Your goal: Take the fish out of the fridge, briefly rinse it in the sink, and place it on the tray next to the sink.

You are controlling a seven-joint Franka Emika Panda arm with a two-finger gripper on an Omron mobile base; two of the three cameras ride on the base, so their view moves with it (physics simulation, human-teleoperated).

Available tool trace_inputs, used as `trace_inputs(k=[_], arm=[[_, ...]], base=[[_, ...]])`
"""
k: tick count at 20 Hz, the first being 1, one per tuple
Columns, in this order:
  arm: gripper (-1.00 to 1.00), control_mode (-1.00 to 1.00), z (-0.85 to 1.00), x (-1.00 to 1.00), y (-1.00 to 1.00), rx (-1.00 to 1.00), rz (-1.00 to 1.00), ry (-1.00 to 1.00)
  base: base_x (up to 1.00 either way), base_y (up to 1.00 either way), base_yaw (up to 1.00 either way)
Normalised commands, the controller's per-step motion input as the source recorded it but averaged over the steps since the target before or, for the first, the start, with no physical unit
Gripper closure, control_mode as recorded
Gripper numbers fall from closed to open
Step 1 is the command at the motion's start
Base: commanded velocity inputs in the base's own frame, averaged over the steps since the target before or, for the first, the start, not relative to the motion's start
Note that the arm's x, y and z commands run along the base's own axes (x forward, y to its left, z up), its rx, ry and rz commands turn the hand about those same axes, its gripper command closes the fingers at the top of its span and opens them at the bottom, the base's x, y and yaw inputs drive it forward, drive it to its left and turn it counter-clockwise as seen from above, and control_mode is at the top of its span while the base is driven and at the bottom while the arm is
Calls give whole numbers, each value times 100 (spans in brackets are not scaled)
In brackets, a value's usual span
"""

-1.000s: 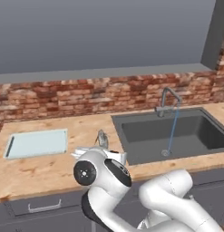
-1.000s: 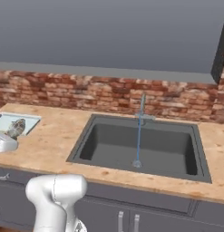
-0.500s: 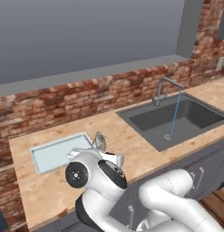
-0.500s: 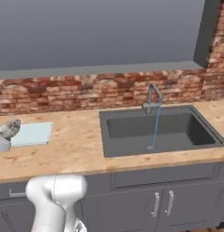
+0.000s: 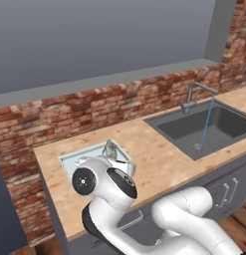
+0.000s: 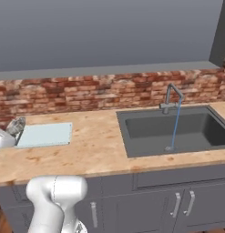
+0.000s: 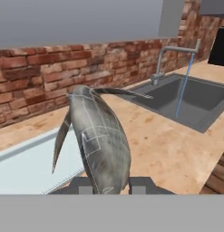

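Observation:
My gripper point(image 7: 109, 186) is shut on the fish point(image 7: 100, 141), a silvery-grey slim body that stands upright between the fingers with its tail fins spread. In the right base view the fish point(image 6: 16, 126) hangs at the left end of the pale blue-grey tray point(image 6: 45, 134). Seen from the left base, the tip of the fish point(image 5: 110, 147) pokes up behind my arm, over the tray point(image 5: 83, 155). The dark sink point(image 6: 171, 130) lies well to the right, and a thin blue stream point(image 6: 175, 125) runs from its faucet point(image 6: 171, 96).
A brick backsplash point(image 6: 104, 93) runs behind the wooden counter point(image 6: 93, 150). Bare counter separates the tray from the sink point(image 5: 209, 124). Grey cabinet doors with bar handles point(image 6: 180, 205) sit under the counter. In the hand view the tray point(image 7: 22, 170) lies low on the left.
The whole picture has shifted: the base has driven left, so the sink slid right and the tray came nearer the middle. The fish stays in the shut gripper.

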Motion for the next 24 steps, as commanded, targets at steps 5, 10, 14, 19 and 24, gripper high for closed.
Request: trace_inputs(k=[5, 10, 14, 19, 24], arm=[[100, -100, 1, 8, 0, 2, 4, 0], [100, -100, 0, 84, 0, 24, 20, 10], [100, -100, 0, 100, -10, 43, 21, 30], [100, -100, 0, 100, -2, 33, 13, 41], [100, -100, -8, 71, 3, 7, 0, 29]], base=[[6, 10, 17], [0, 0, 0], [0, 0, 0], [0, 0, 0], [0, 0, 0]])
